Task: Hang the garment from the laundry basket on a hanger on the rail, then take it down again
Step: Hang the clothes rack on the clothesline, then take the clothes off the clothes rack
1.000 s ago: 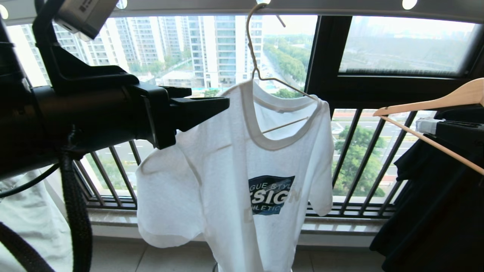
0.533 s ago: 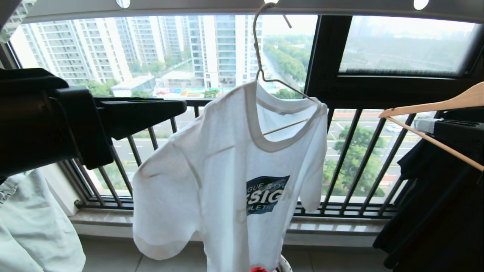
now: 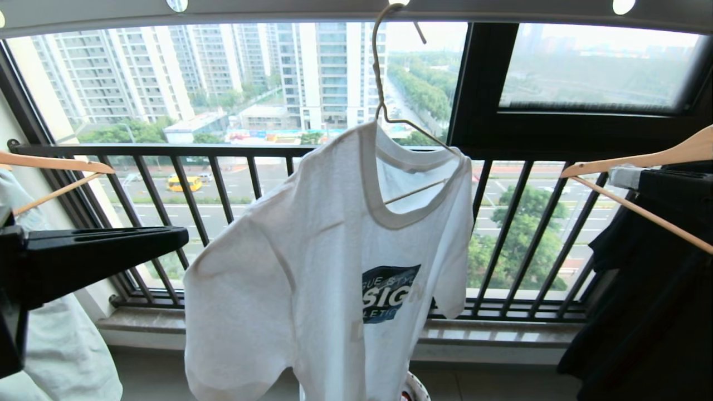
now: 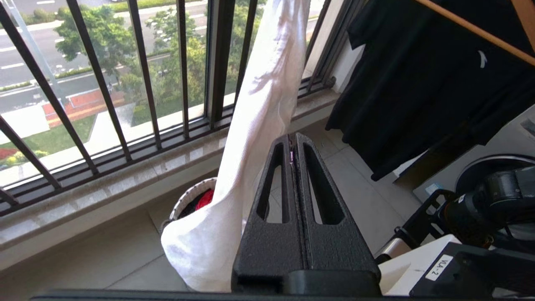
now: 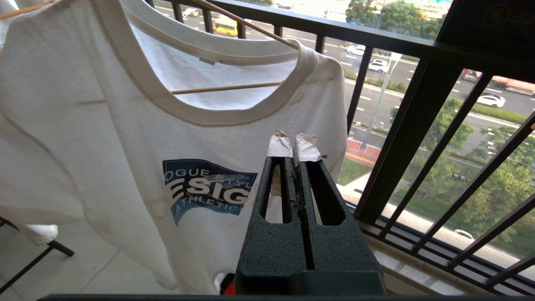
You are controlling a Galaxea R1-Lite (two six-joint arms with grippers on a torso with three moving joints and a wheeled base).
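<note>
The garment (image 3: pixel 328 267), a white T-shirt with a dark blue chest print, hangs on the thin cream wire hanger (image 3: pixel 376 72). The hanger's hook sits on the grey holed rail (image 3: pixel 278 11) overhead. My left gripper (image 3: pixel 181 240) is shut and empty at the left, apart from the shirt's sleeve. From the left wrist, those jaws (image 4: pixel 292 140) are pressed together beside the hanging shirt (image 4: pixel 259 104), above the white woven laundry basket (image 4: pixel 188 200). My right gripper (image 5: pixel 294 146), with taped tips, is shut and empty just in front of the shirt (image 5: pixel 125 138), at the right edge (image 3: pixel 615 177).
Thick wooden hangers hang at the left (image 3: pixel 55 167) and the right (image 3: pixel 640 159). A black garment (image 3: pixel 640 312) hangs at the right and a pale one (image 3: pixel 61 345) at the left. The black barred window railing (image 3: pixel 223 189) and a stone sill (image 3: pixel 501 334) stand behind the shirt.
My left gripper has drawn back left and downward from the shirt's shoulder and has shut. The shirt now hangs free of it and has swung slightly.
</note>
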